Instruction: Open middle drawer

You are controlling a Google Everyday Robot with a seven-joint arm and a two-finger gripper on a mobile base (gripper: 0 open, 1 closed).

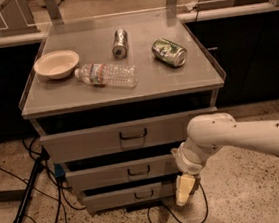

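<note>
**Middle drawer, with gripper low by its right end**

At far left, a dark stand leg (pixel 26 197) slanting across the speckled floor (pixel 250 196), with cables (pixel 56 216) tangled beside the cabinet base. On the cabinet top (pixel 196 79), set back from the front lip: bowl (pixel 56 64), lying bottle (pixel 106 74), silver can (pixel 119 43), green can (pixel 169 52). Below, the middle drawer (pixel 97 177), between the taller top drawer (pixel 82 142) and the shorter bottom drawer (pixel 109 199), with a dark gap along its upper edge. Just right of the bottom drawer, the gripper (pixel 185 191), pointing down under the middle drawer's right end. Released or clenched: cannot tell. White arm (pixel 248 136) reaching in from the right, over open floor.
</note>
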